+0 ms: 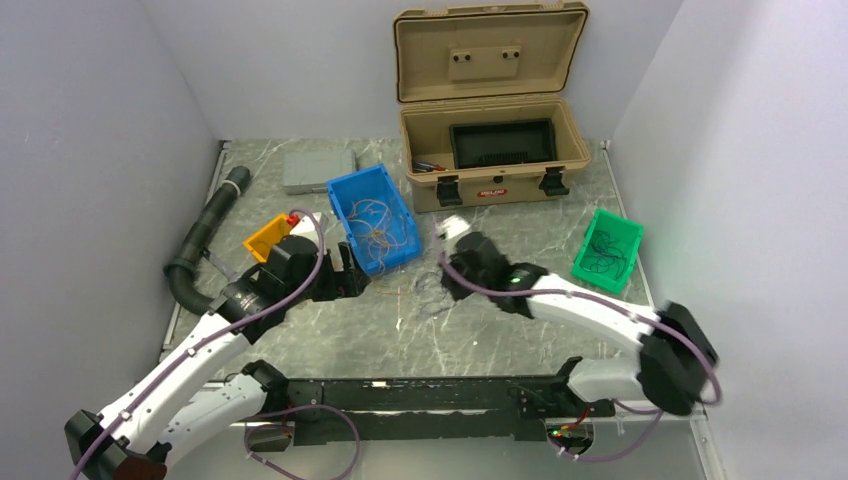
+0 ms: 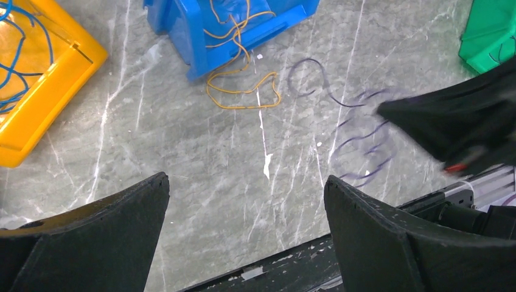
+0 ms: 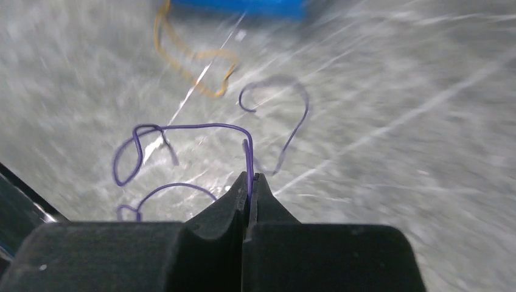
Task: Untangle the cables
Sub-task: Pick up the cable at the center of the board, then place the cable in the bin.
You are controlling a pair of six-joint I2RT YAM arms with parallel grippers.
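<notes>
Thin purple cables (image 2: 359, 131) lie in loose loops on the marble table top, beside an orange cable (image 2: 243, 91) that trails out of the blue bin (image 2: 231, 30). My right gripper (image 3: 249, 177) is shut on one purple cable (image 3: 182, 126), which rises from between its tips and arcs left; the view is motion-blurred. In the top view the right gripper (image 1: 447, 282) sits right of the blue bin (image 1: 375, 218). My left gripper (image 2: 246, 182) is open and empty, above bare table short of the cables; in the top view it (image 1: 355, 282) is beside the bin's near corner.
A yellow bin (image 2: 36, 91) holds blue wires (image 2: 18, 48). A green bin (image 1: 608, 250) with dark wires stands at the right. An open tan toolbox (image 1: 490, 150) is at the back, a grey box (image 1: 318, 170) beside it, a black corrugated hose (image 1: 205, 235) at the left.
</notes>
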